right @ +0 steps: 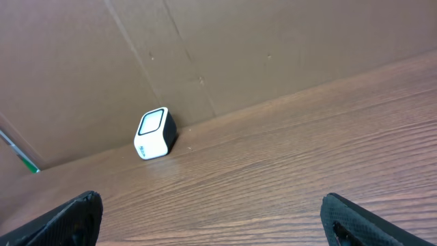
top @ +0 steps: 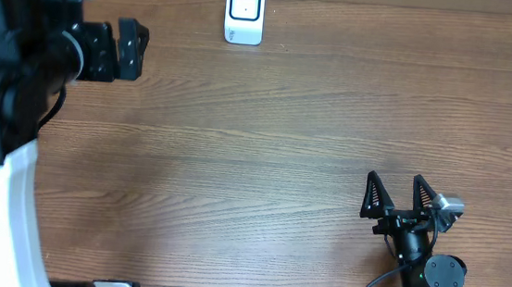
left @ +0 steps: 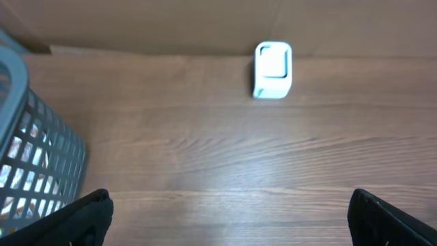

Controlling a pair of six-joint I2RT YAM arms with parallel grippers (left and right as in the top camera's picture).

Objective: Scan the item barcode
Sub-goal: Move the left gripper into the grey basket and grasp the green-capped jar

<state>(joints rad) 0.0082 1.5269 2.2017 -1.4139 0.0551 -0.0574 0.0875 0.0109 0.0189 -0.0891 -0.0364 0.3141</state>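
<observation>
A wooden surface [top: 264,154] fills the scene. A grey mesh basket [left: 41,157] sits beside the left gripper [left: 232,222]. Left and right gripper [top: 394,182] jaws are spread wide, holding nothing. A small white scanner [top: 245,12] stands at the surface's far edge.

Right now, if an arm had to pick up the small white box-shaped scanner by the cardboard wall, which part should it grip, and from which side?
Probably its two side faces, coming from above. The small white box-shaped scanner stands alone on the wooden table, both sides free, but its back is close to the brown cardboard wall, leaving little room behind.
</observation>
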